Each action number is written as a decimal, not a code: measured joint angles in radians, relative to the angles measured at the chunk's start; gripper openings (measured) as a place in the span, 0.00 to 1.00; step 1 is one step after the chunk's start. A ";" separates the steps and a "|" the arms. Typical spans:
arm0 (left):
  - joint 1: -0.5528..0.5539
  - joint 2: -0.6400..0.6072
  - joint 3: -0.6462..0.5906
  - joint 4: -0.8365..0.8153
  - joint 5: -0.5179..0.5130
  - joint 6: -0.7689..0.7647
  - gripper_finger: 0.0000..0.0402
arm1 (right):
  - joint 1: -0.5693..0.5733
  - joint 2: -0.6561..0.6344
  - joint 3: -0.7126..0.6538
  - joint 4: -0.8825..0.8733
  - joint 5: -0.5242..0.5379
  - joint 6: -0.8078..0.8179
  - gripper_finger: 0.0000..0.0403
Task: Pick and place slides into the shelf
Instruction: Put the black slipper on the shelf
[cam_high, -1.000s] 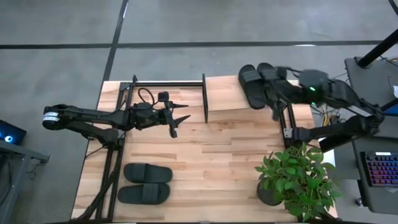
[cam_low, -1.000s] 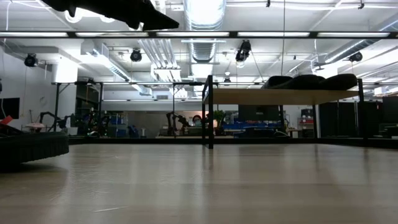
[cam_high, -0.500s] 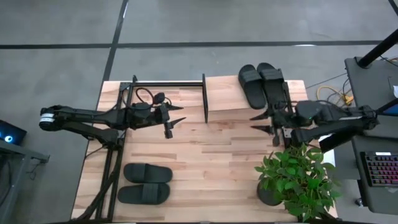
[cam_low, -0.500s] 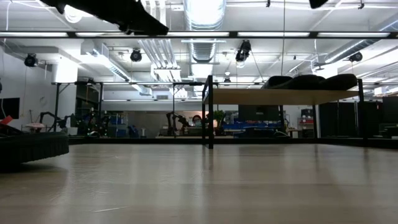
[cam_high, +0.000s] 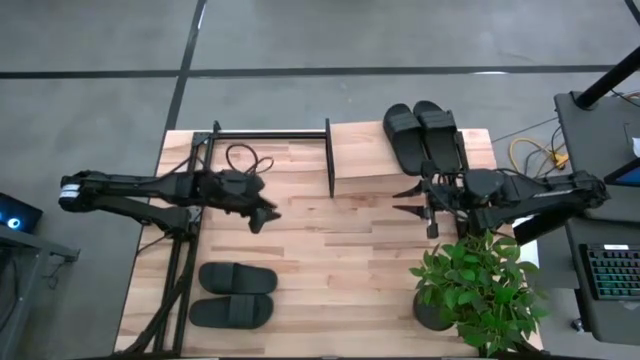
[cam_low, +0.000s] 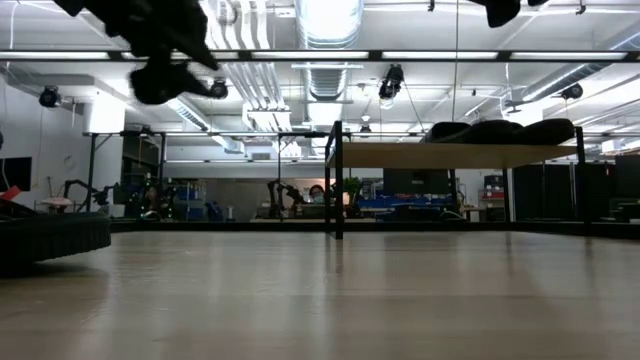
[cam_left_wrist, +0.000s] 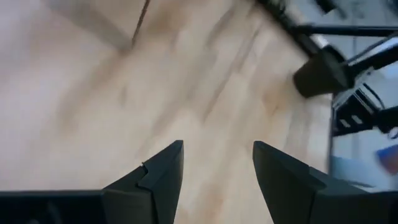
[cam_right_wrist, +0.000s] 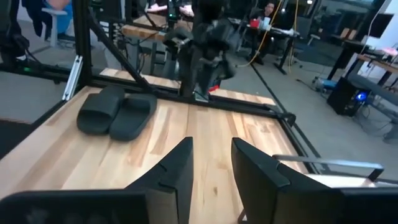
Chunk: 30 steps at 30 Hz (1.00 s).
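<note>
Grey concrete floor (cam_high: 90, 60) with dark seams around the light wood bench (cam_high: 340, 260). Potted plant (cam_high: 480, 290) at 4 o'clock, keyboard (cam_high: 612, 272) beyond it. Overhead, ceiling ducts (cam_low: 325, 60) and strip lights (cam_low: 322, 15).

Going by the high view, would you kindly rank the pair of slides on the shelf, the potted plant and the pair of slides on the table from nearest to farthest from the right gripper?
From the right gripper, open above the table beside the shelf:
1. Pair of slides on the shelf, on the shelf's right end.
2. Potted plant, at the table's right front corner.
3. Pair of slides on the table, far across at the left front.
</note>
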 joint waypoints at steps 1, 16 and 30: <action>-0.007 -0.002 0.000 -0.042 0.010 -0.074 0.44 | 0.000 0.001 0.004 0.000 0.000 -0.008 0.24; -0.216 0.266 0.319 -0.668 0.025 -0.605 0.44 | 0.000 0.002 0.008 0.000 0.000 -0.122 0.21; -0.428 0.710 0.611 -0.959 0.084 -0.803 0.44 | 0.000 0.002 0.008 0.000 0.000 -0.139 0.19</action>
